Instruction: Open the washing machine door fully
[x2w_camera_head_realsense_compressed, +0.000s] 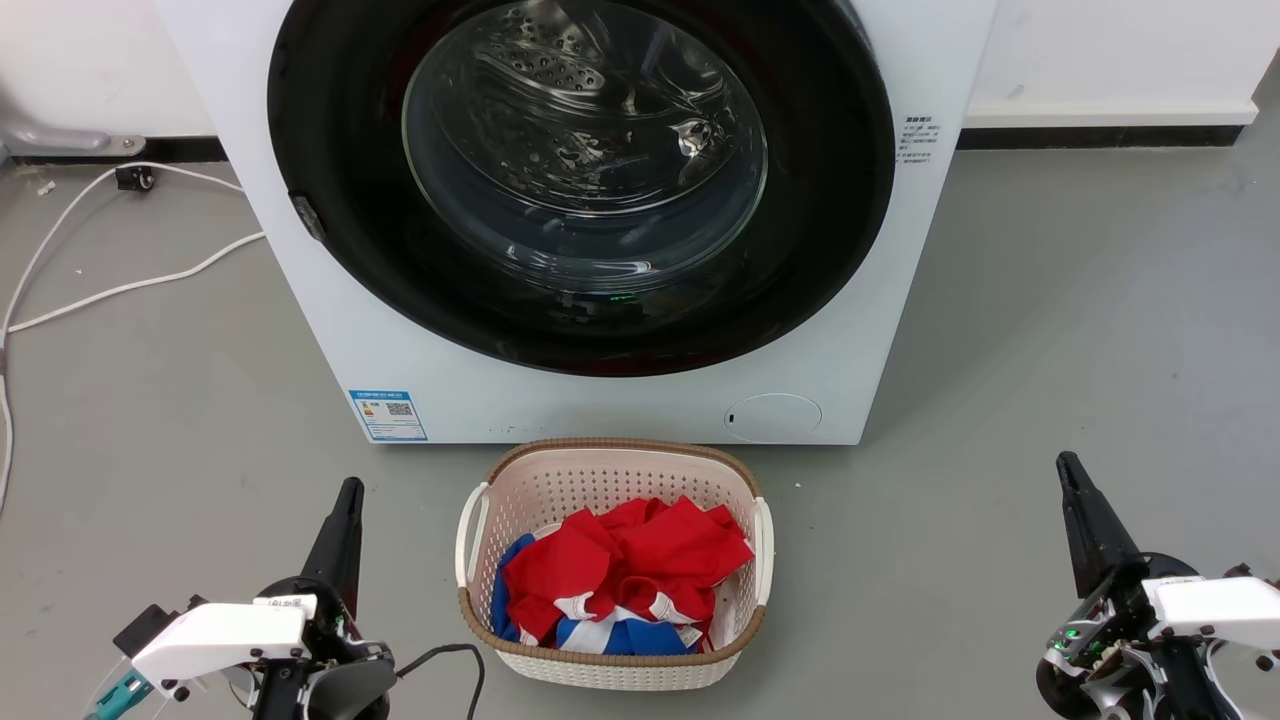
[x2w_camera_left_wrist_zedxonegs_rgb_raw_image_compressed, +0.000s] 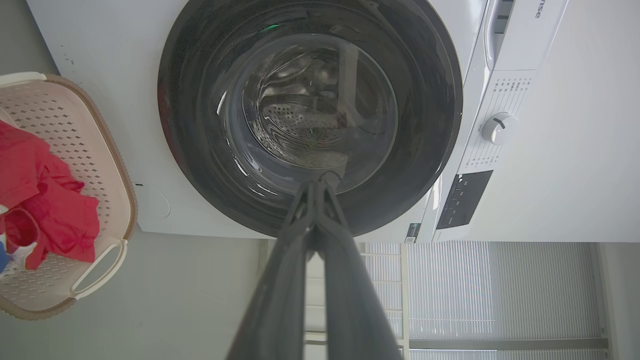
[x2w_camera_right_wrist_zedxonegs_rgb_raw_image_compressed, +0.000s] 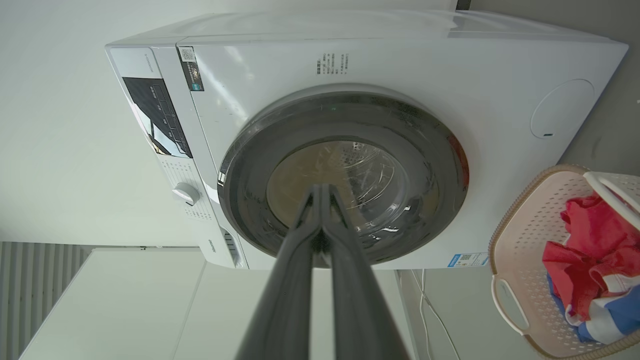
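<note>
The white washing machine (x2w_camera_head_realsense_compressed: 330, 330) stands straight ahead, and its big round glossy black door (x2w_camera_head_realsense_compressed: 820, 230) with the clear glass bowl lies flush against the front, closed. The door (x2w_camera_left_wrist_zedxonegs_rgb_raw_image_compressed: 200, 150) spans the upper part of the left wrist view; in the right wrist view the door (x2w_camera_right_wrist_zedxonegs_rgb_raw_image_compressed: 250, 200) sits at the centre. My left gripper (x2w_camera_head_realsense_compressed: 350, 490) rests low at the lower left, fingertips together, holding nothing. My right gripper (x2w_camera_head_realsense_compressed: 1066, 464) rests low at the lower right, also shut and empty. Both are well short of the machine.
A cream laundry basket (x2w_camera_head_realsense_compressed: 480, 520) holding red, blue and white clothes sits on the grey floor just before the machine, between my arms. White cables (x2w_camera_head_realsense_compressed: 120, 290) trail over the floor at the left. A round filter cap (x2w_camera_head_realsense_compressed: 772, 417) and a blue sticker (x2w_camera_head_realsense_compressed: 388, 414) mark the machine's lower front.
</note>
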